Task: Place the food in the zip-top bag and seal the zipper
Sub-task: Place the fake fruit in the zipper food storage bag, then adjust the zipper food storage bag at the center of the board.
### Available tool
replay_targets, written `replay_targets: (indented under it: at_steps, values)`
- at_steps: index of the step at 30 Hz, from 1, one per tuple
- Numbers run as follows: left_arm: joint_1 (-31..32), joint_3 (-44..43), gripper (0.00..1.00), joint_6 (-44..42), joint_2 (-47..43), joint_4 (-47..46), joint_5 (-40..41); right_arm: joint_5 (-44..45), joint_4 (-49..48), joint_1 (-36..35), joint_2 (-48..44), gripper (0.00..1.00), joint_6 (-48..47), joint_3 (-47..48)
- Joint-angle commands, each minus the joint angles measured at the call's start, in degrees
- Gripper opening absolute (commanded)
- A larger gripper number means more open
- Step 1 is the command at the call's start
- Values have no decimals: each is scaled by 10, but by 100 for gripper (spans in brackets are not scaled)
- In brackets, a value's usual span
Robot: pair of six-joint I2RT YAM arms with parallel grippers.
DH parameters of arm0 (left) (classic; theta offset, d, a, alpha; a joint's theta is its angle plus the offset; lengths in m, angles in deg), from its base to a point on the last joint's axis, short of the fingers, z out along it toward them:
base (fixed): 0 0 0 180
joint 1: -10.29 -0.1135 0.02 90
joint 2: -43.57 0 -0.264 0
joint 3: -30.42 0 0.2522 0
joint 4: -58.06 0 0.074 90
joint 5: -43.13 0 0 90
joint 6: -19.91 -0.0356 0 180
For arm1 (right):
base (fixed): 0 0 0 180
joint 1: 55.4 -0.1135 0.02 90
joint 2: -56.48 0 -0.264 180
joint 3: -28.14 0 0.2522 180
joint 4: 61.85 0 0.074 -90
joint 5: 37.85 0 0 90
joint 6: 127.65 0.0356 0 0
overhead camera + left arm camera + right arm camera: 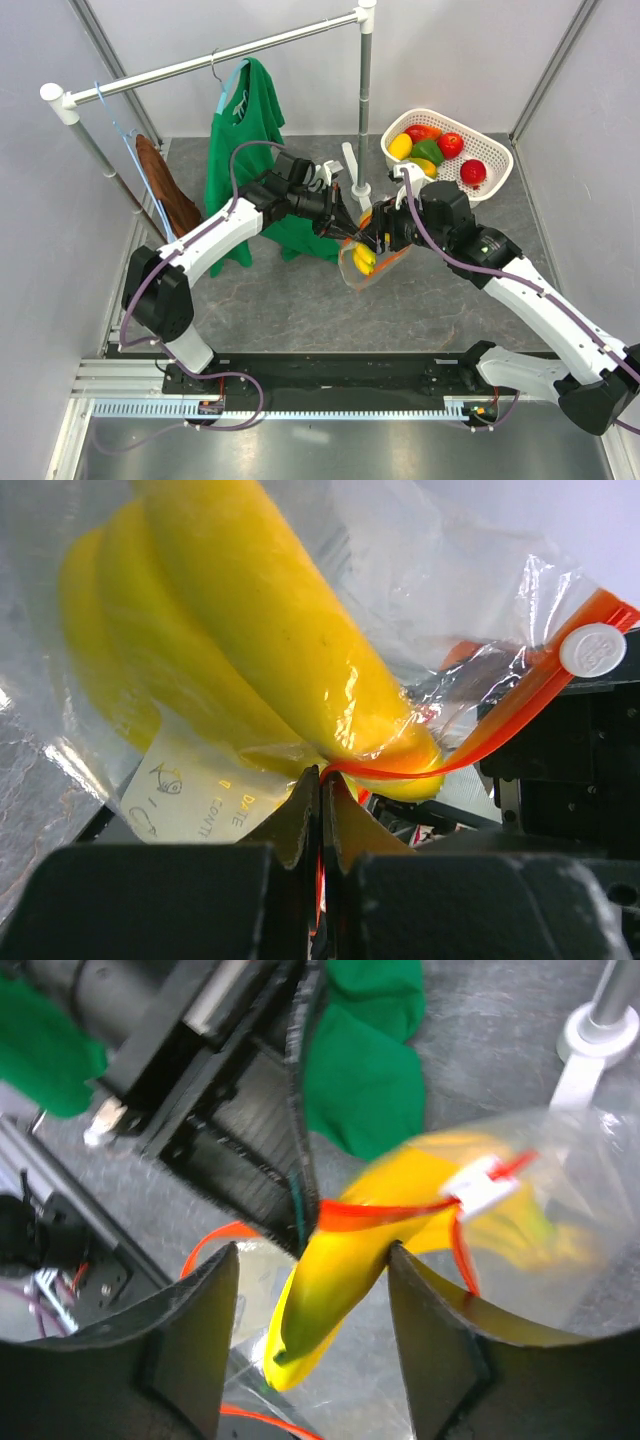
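Observation:
The clear zip-top bag (368, 268) hangs above the table between both grippers, with the yellow banana bunch (364, 257) inside. In the left wrist view my left gripper (322, 776) is shut on the orange-red zipper (500, 725) at the bag's mouth, just below the bananas (250, 640). The white slider (593, 650) sits at the strip's far end. My right gripper (312, 1252) is open, its jaws either side of a banana (335, 1270) seen through the bag. The zipper strip (385, 1212) and white slider (485, 1184) lie just beyond it. More food, a lemon, peppers and red pieces, lies in the basket.
The white mesh basket (495, 150) stands at the back right. A green shirt (240, 140) hangs from the clothes rack bar (200, 65), with a brown cloth (165, 185) to its left. The rack's upright post (364, 110) and its white foot stand just behind the bag.

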Motion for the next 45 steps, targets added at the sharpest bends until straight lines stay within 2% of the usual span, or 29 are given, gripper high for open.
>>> replay_targets:
  at_steps: [1, 4, 7, 10, 12, 14, 16, 22, 27, 30, 35, 38, 39, 40, 42, 45]
  values:
    - [2, -2, 2, 24, -47, -55, -10, -124, 52, -16, -2, 71, -75, 68]
    - [1, 17, 2, 25, -66, -50, 19, -159, 109, -17, 4, 78, -133, 99]
    - [1, 36, 2, 37, -63, -50, 27, -176, 155, -16, 14, 75, -163, 107]
    - [-2, 44, 2, 51, -55, -60, 21, -221, 195, -16, 28, 80, -208, 107]
    - [-3, 42, 2, 50, -52, -61, 26, -214, 213, -16, 33, 77, -226, 108]
    - [-6, 39, 2, 45, -51, -52, 31, -200, 223, -16, 32, 68, -250, 114]
    - [-6, 29, 2, 23, -51, -29, 41, -181, 238, -16, 32, 63, -257, 119]
    - [-6, 16, 2, -39, -56, 26, 71, -118, 266, -13, 34, 71, -282, 132]
    - [-10, 31, 2, -44, -65, 25, 90, -194, 258, -11, 26, 71, -299, 176]
    - [-9, 17, 2, -51, -70, 26, 91, -201, 259, -11, 20, 72, -288, 192]
    - [-7, -18, 2, -74, -102, 37, 153, -149, 236, 6, 13, 75, -217, 224]
    - [-6, -17, 2, -73, -128, 50, 212, -157, 242, 75, 39, 77, -165, 236]
    - [-6, -15, 2, -71, -132, 56, 222, -161, 247, 123, 64, 78, -141, 238]
    - [-6, -12, 2, -64, -132, 58, 236, -189, 252, 148, 78, 80, -128, 244]
    - [-4, -7, 2, -55, -129, 60, 237, -213, 271, 194, 113, 85, -82, 252]
    - [1, -1, 2, -41, -125, 60, 231, -252, 266, 208, 118, 86, -48, 232]
